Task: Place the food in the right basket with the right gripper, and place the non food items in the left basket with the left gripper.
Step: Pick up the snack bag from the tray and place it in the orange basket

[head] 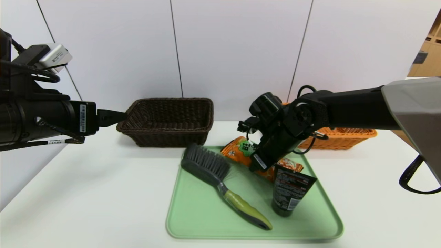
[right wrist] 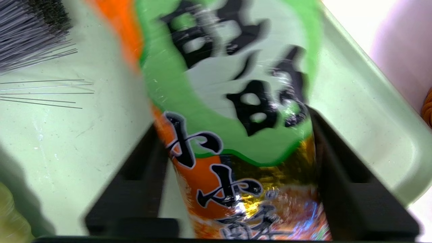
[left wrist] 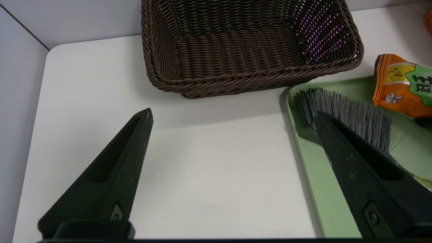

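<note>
Right gripper (right wrist: 233, 168) is angled down over the green tray (head: 193, 220), fingers straddling the orange snack bag (right wrist: 229, 111). Both fingers (right wrist: 341, 175) are at the bag's 2 long sides, so it reads as closing on the bag, not yet clamped. Grip is lined up across the short axis, likely because the bag is long and only that width fits between the fingers. Bag lies on the tray under the gripper, not lifted as far as I can tell.

Right basket (head: 344, 137), orange-tan, sits just behind the right arm, off the tray; it is partly hidden by the arm. Judgement: lift and a short carry back to it come next.

Left gripper (left wrist: 233, 141) is held up and apart from the tray, fingers spread wide, holding nothing. It points toward the left basket (left wrist: 249, 50), dark brown, which is ahead of its tips and looks bare inside. Parked there probably to stay out of the right arm's way.

Brush (head: 220, 179) lies diagonal on the tray, beside the right gripper on the side toward the left arm, bristle end close to the bag. Black tube (head: 291, 191) lies just in front of the right gripper, its end touching or overlapping the bag's near end, cannot tell which. Risk: lifting the bag may nudge the tube.
</note>
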You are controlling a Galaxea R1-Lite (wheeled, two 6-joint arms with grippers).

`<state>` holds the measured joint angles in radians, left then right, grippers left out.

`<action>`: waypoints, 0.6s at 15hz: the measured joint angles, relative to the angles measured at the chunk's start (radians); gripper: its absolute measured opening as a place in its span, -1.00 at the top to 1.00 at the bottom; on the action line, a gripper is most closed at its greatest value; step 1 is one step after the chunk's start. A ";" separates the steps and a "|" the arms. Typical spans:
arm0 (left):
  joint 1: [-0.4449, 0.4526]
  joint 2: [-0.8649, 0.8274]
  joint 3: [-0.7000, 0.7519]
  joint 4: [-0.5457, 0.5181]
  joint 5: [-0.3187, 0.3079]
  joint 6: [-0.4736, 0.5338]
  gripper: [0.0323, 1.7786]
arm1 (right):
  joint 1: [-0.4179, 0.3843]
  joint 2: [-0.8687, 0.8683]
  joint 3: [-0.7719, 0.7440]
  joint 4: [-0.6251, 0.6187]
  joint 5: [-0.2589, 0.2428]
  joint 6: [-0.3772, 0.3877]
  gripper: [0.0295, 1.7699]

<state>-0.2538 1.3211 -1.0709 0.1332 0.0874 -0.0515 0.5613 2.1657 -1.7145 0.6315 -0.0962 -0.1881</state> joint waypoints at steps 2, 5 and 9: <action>0.000 0.000 0.001 0.000 -0.001 0.000 -0.90 | -0.002 -0.001 0.003 0.000 0.000 0.001 0.00; -0.002 -0.001 0.008 0.000 0.000 -0.001 -0.90 | 0.001 -0.013 0.011 0.001 -0.003 0.001 0.55; -0.002 -0.006 0.026 -0.001 0.001 -0.002 -0.90 | 0.016 -0.088 0.035 0.000 0.003 0.004 0.57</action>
<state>-0.2560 1.3153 -1.0453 0.1321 0.0883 -0.0532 0.5777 2.0777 -1.6798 0.6317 -0.0936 -0.1843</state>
